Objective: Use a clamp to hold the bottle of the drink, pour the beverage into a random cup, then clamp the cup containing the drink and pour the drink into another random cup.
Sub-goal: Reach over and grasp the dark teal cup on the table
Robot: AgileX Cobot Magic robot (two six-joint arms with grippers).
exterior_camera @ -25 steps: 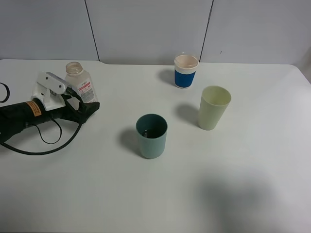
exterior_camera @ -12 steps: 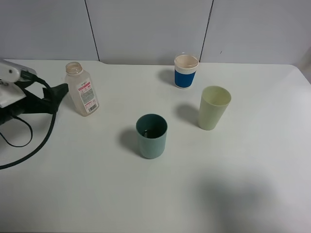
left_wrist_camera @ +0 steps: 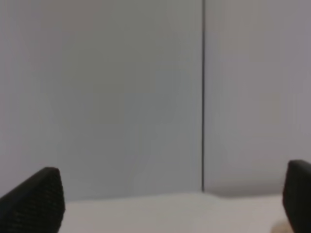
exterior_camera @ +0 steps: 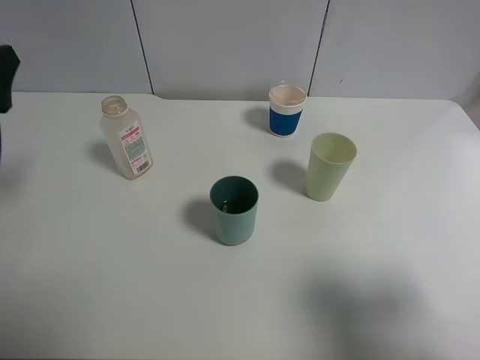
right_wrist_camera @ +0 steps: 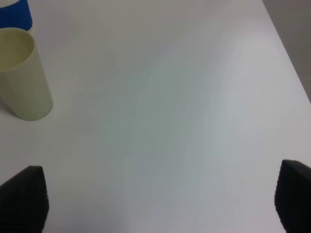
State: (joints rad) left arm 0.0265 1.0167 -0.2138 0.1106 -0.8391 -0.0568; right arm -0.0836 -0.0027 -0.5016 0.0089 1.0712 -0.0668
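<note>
The bottle of the drink (exterior_camera: pixel 127 139) stands upright and uncapped at the table's back left, looks empty, and nothing touches it. The teal cup (exterior_camera: pixel 234 210) sits mid-table; its inside is dark, so I cannot make out the beverage. The pale yellow-green cup (exterior_camera: pixel 330 166) (right_wrist_camera: pixel 22 73) stands to its right. Only a dark bit of my left arm (exterior_camera: pixel 6 75) shows at the far left edge. My left gripper (left_wrist_camera: pixel 165 208) is open, empty and faces the wall. My right gripper (right_wrist_camera: pixel 158 204) is open and empty above bare table, right of the yellow-green cup.
A blue-banded white cup (exterior_camera: pixel 287 110) (right_wrist_camera: pixel 14 12) stands at the back, behind the yellow-green cup. A grey panelled wall (exterior_camera: pixel 225 45) runs along the table's far edge. The table's right edge (right_wrist_camera: pixel 286 63) shows in the right wrist view.
My left gripper has drawn back leftward from the bottle and nearly left the exterior high view. The bottle stays standing where it was. The cups have not moved.
</note>
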